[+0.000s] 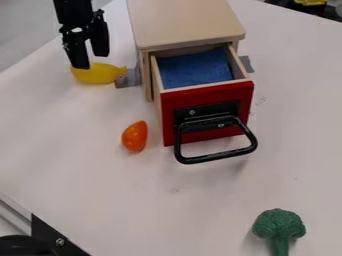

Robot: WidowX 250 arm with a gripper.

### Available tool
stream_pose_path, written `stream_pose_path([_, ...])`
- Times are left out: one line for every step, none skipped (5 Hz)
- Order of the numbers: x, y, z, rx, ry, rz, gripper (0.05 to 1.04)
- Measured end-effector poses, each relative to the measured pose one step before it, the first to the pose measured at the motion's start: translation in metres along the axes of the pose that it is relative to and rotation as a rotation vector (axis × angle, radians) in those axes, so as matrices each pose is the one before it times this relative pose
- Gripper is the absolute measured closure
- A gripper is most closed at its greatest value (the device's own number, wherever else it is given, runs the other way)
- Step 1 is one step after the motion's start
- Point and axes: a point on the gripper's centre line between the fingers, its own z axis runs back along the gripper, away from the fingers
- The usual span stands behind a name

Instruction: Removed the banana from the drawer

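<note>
On the pale table (67, 150), a plump yellow banana (100, 75) lies by the parted, empty gripper (91, 61).

The light is bright, soft and fairly even, and the counter (87, 185) looks pale nearly all over. The flat top of the box (184, 20) is well lit, which suggests light from above. Shade gathers at the back of the drawer (207, 96), under the box's front edge. Shadows are faint and soft-edged: one lies below the handle (214, 158), another just beside the broccoli (277, 224), on its left as seen in the camera view
</note>
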Motion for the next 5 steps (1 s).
stream_pose_path([-0.01648,0.00097,0.02718,-0.0671,0.0410,-0.0425,0.081])
stream_pose_path([-0.01848,-0.00133,0.01050,-0.0114,0.0455,-0.0581,0.085])
stream_pose_path([-0.00747,-0.00032,0.00824,-0.0100,0.0002,-0.0346,0.085])
stream_pose_path([-0.00089,0.00018,0.00446,-0.0094,-0.0050,-0.0050,0.085])
stream_pose_path([0.00009,0.00001,-0.00056,0.0013,0.0007,0.0002,0.085])
